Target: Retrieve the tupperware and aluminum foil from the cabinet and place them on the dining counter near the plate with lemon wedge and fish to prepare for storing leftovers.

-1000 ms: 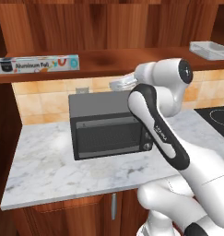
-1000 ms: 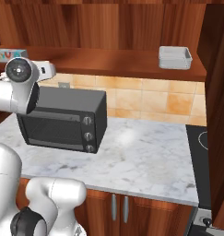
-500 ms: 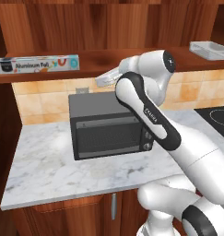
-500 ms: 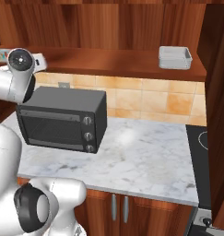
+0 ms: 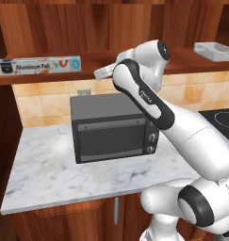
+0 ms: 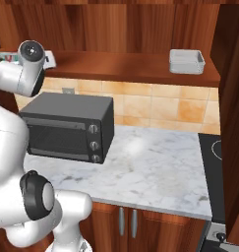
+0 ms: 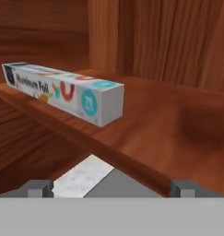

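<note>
White card with a black end and a teal end — the foil [image 5: 39, 65] lies lengthwise on the cabinet [image 5: 87, 28] shelf, toward its left in the left base view, its long printed face turned outward. In the hand view the foil [image 7: 62, 92] sits up and to the left, teal end nearest, on the shelf board just back from its front edge. The gripper [image 7: 111, 186] has its jaws spread wide with nothing between them, well short of the box; its two dark fingertips [image 7: 37, 188] show at the bottom of that view, level with the shelf edge.

The tupperware [image 6: 187, 61] rests on the same shelf at the far right end — well apart from the foil. In the left base view the tupperware [image 5: 214, 50] shows at the right edge.

Below the shelf a dark toaster oven [image 5: 113, 127] stands on a marble worktop [image 5: 50, 174] against a tan tiled wall [image 6: 155, 106]. A black cooktop [image 5: 222, 120] lies at the worktop's right.
</note>
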### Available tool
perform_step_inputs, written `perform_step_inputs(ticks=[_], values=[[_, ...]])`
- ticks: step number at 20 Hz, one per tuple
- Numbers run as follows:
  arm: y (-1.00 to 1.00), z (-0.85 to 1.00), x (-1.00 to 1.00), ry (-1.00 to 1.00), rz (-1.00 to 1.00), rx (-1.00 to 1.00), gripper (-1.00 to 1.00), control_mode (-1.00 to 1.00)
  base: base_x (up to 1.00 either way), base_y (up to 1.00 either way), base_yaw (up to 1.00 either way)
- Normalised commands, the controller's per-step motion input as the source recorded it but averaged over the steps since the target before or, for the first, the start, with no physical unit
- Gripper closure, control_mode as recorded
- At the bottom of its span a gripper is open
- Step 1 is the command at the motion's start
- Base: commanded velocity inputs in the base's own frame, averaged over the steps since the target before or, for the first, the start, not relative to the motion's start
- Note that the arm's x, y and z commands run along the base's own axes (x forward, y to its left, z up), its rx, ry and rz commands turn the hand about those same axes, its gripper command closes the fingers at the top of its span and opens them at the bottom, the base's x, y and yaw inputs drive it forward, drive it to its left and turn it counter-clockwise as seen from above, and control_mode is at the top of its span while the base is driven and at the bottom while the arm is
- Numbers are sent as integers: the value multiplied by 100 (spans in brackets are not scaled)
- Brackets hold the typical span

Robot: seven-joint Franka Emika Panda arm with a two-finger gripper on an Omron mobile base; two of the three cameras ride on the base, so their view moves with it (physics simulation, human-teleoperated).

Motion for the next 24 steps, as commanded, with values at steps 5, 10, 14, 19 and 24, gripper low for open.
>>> perform_step_inputs(ticks=[5,10,14,19,24], values=[[15,0,33,3,0,0,-100,-100,0,0,0],[29,0,33,0,2,-1,-100,-100,0,0,0],[31,0,39,3,4,-2,-100,-100,0,0,0],[29,0,44,7,4,-4,-100,-100,0,0,0],[20,0,42,9,4,-2,-100,-100,0,0,0]])
